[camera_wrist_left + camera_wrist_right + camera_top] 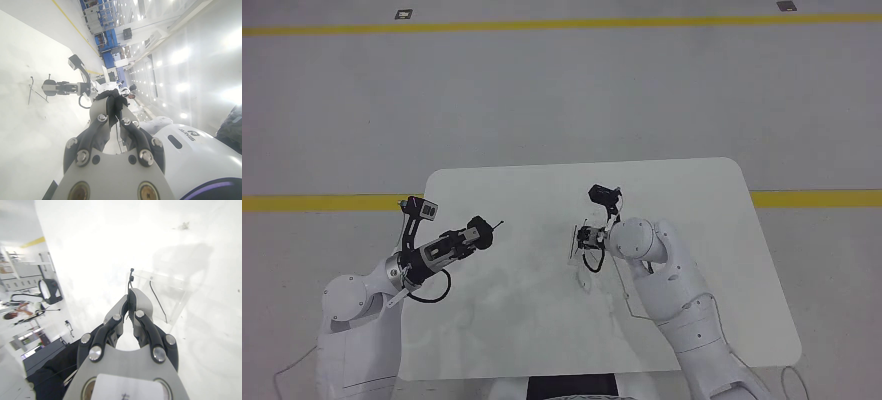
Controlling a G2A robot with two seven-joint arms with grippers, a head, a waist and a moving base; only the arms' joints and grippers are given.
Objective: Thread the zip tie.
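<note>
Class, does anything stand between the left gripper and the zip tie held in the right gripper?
Nothing visible does. Bare table lies between the left gripper and the zip tie pinched in the right gripper; the clear stand sits by that gripper.

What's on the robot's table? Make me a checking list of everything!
Surface: white table, faintly smudged.
Job's things: right zip tie and left zip tie, both held; spare zip tie seen through the clear box.
Clutter: small scrap.
Tools: right tool shut on the right zip tie; left tool shut on the left zip tie.
Cables: black cable looped behind the right tool.
Surroundings: yellow floor line.
</note>
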